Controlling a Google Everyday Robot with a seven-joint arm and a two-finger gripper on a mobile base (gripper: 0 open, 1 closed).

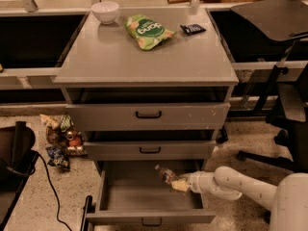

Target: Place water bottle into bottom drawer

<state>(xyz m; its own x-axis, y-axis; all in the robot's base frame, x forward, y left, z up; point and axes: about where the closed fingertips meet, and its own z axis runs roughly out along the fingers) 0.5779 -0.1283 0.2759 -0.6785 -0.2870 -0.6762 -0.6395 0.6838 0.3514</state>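
Observation:
The bottom drawer (149,217) is pulled open below two shallower grey drawers; its inside looks bare. The water bottle (166,173), small, clear and crinkled, is tilted with its cap end up-left, over the drawer's right rear part. My gripper (179,184) reaches in from the right on a white arm and is shut on the bottle's lower end. I cannot tell whether the bottle touches the drawer floor.
On the cabinet top (120,61) lie a white bowl (105,11), a green snack bag (146,31) and a small black packet (193,29). Snack packets (61,141) litter the floor at left, beside a dark object and cable. A black office chair (284,81) stands at right.

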